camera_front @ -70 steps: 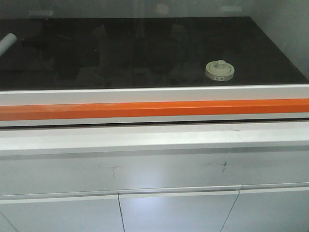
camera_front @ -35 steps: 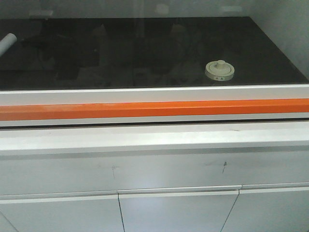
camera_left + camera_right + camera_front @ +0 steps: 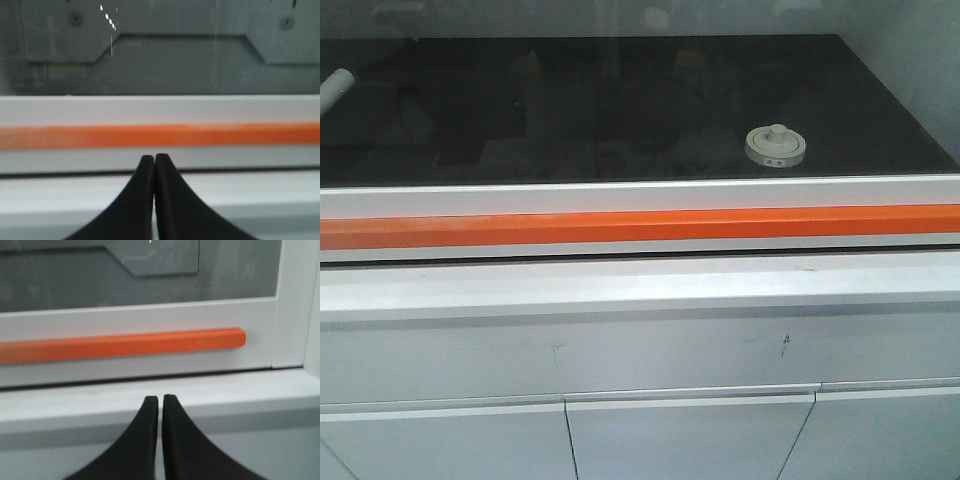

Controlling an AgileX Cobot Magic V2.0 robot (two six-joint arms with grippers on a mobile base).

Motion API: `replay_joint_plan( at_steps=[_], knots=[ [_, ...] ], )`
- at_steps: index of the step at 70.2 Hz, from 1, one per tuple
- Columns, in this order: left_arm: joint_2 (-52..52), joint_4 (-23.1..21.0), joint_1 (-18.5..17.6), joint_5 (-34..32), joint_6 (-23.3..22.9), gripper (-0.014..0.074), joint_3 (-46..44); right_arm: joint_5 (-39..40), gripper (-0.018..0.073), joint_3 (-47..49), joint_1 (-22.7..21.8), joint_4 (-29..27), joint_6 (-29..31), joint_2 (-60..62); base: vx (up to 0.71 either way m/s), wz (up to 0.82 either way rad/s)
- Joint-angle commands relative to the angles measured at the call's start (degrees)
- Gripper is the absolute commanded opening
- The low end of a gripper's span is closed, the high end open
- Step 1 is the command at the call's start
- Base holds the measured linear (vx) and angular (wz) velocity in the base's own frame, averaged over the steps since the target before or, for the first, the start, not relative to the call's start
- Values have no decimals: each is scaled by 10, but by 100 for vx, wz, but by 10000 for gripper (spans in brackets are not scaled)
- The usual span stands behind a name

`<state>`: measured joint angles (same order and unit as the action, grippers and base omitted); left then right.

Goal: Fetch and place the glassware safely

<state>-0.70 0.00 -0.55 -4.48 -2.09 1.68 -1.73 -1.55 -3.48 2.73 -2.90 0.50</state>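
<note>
Take the orange bar (image 3: 640,228) as your mark. Beyond its left end, a white tube (image 3: 335,88) lies at the edge of the black surface (image 3: 570,110). Your left gripper (image 3: 154,159) sits level on the near side of the bar, pointing at it, fingers pressed together on nothing. A low (image 3: 776,146), round device with a knob on top sits beyond the bar's right part, across the bar from both grippers. Your right gripper (image 3: 160,399) points just below the bar's right end, fingertips a sliver apart, empty.
</note>
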Motion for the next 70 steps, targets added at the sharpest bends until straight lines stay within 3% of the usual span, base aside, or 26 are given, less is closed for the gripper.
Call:
replay_joint_plan(
  at_steps=[1, 18, 31, 44, 60, 70],
  knots=[
    [-6, -7, -3, -101, -22, -7, -15, 103, -3, 6, -2, 1, 5, 7, 0, 0],
    [49, 4, -3, -79, -19, -7, -182, 102, -3, 139, -2, 1, 5, -15, 0, 0],
    [174, 4, -3, -70, -19, -7, -352, 98, -3, 281, -2, 1, 5, -118, 0, 0],
    [303, 3, -3, -21, 21, -7, -489, 111, -3, 398, -2, 1, 4, -257, 0, 0],
    [400, 0, -3, -16, 21, -7, -531, 115, -3, 462, -2, 1, -16, -376, 0, 0],
    [435, 3, -3, 25, 21, -7, -531, 85, -3, 462, -2, 1, -18, -411, 0, 0]
  ],
)
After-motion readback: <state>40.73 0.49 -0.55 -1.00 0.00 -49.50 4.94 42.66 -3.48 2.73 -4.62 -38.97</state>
